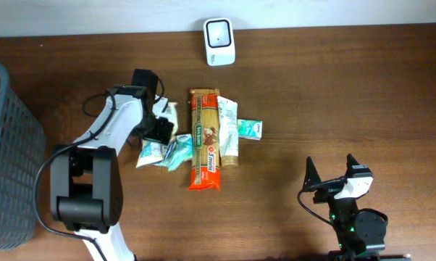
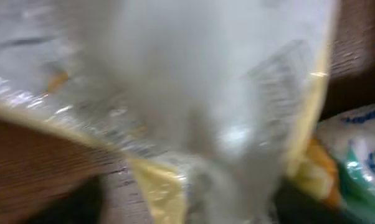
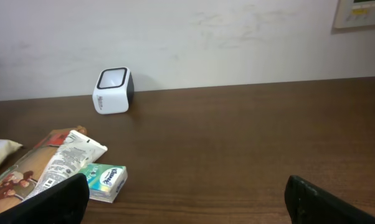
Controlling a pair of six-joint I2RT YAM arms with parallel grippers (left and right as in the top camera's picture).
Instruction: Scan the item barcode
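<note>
A white barcode scanner (image 1: 219, 41) stands at the table's far edge, also in the right wrist view (image 3: 113, 91). A heap of items lies mid-table: a long orange pasta pack (image 1: 205, 141), a white tube (image 1: 227, 130), a green tissue pack (image 1: 250, 128) (image 3: 103, 182) and small white-blue bags (image 1: 151, 152). My left gripper (image 1: 162, 132) hangs low over the heap's left side. Its view is a blur filled by a clear, yellow-edged bag (image 2: 194, 93); dark fingers (image 2: 69, 205) show wide apart at the bottom corners. My right gripper (image 1: 332, 174) (image 3: 187, 205) rests open at the near right, with nothing in it.
A grey mesh basket (image 1: 8, 145) stands at the left table edge. A pale wall runs behind the scanner. The right arm's base sits at the front edge.
</note>
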